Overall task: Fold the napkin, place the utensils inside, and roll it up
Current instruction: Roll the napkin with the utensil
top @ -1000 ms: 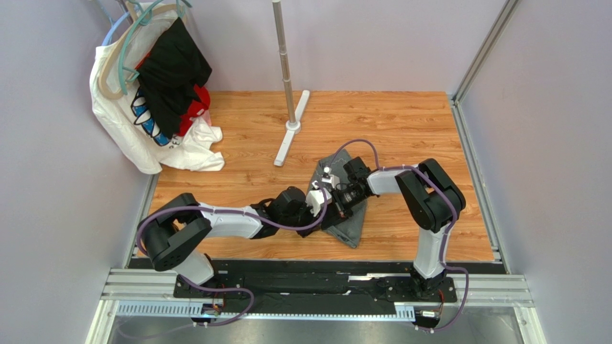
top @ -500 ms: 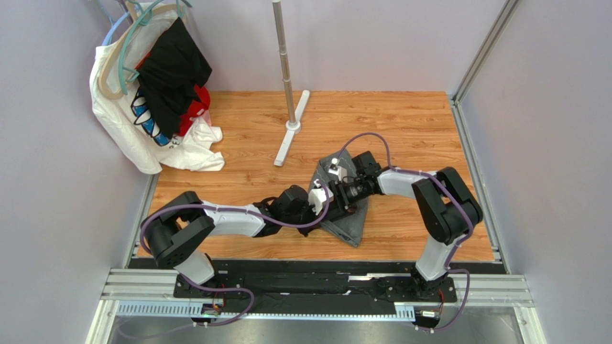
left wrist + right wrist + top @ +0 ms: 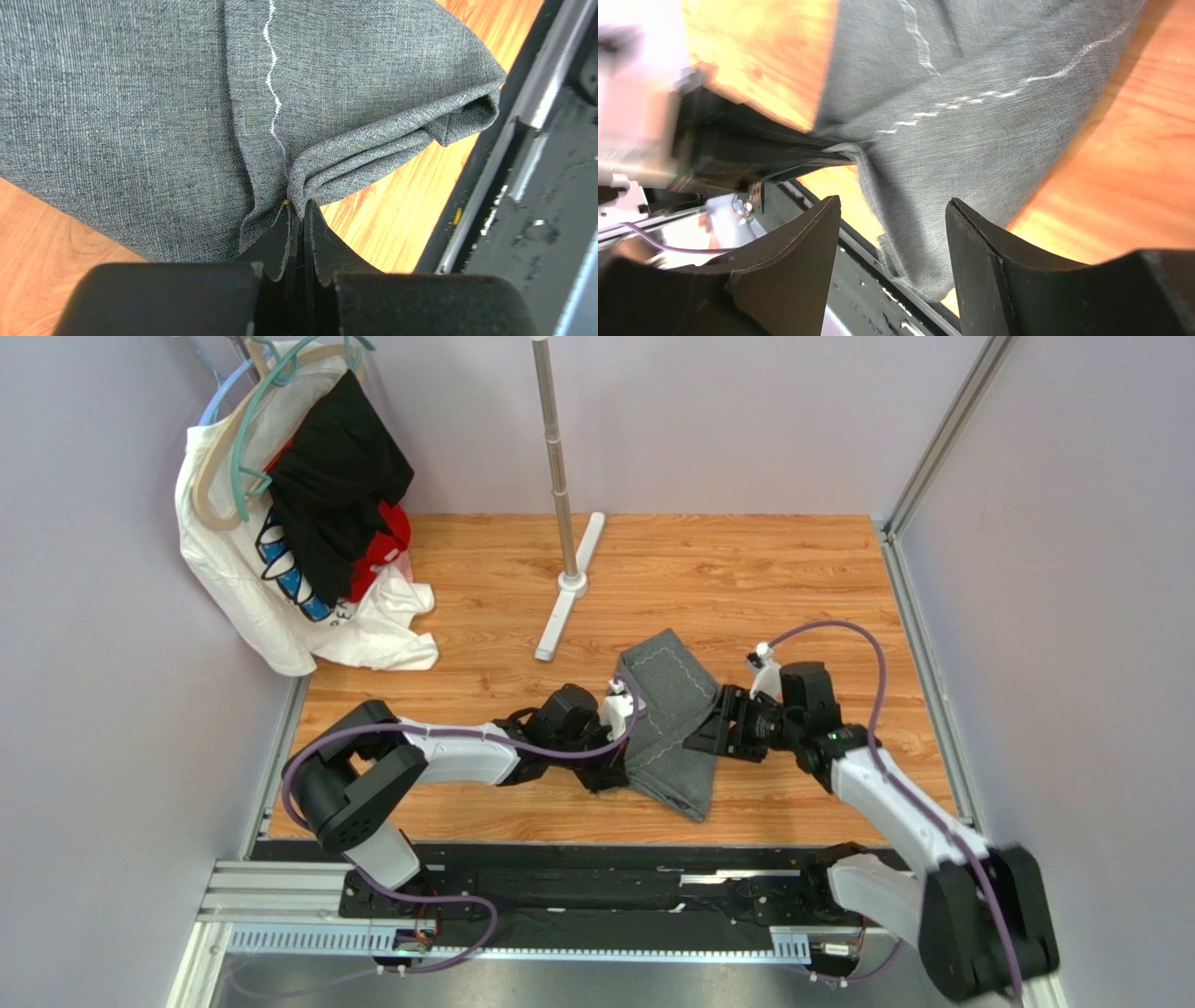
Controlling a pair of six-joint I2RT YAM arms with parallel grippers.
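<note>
Where a wood table (image 3: 786, 574) sits between pale walls (image 3: 701, 420), a napkin (image 3: 671, 721) lies folded.
The left gripper (image 3: 298, 210) is clamped tight on the napkin's edge fold; the right gripper (image 3: 892, 210) is spread wide just beside it, gripping nothing, with the napkin lying between the two.

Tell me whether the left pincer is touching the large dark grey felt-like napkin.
Touching. The left wrist view shows the left pincer shut on a bunched edge of the dark grey napkin.
</note>
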